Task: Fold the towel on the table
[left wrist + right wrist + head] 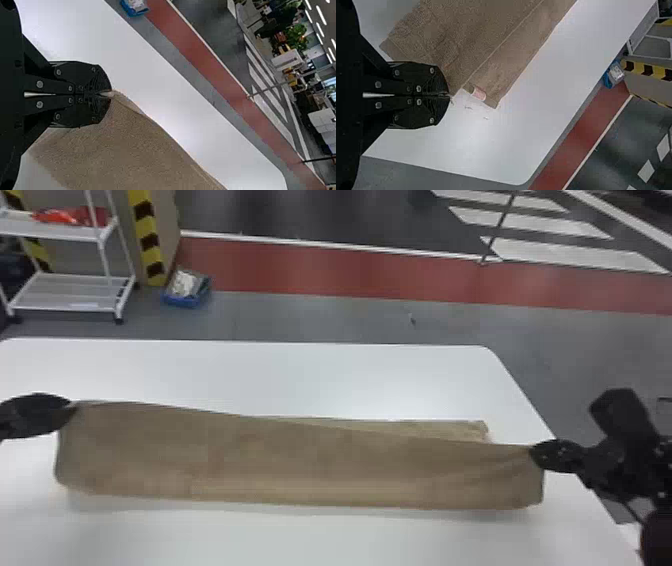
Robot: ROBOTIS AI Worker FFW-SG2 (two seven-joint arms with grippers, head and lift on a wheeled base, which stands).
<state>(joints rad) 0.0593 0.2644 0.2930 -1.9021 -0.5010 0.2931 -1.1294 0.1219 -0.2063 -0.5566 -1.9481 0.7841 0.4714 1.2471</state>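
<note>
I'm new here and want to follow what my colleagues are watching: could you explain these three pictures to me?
You are looking at a robot with two black arms. The wide picture comes from a camera on its head, looking down at a white table. The other two come from cameras on its wrists and are turned sideways, so the room seems tipped over.

On the table is a brown towel, stretched from side to side. The left hand pinches it at one end, the right hand at the other. Another layer of it, with a small label, peeks out beyond the stretched edge. Behind the table stand a white shelf and a blue box.
</note>
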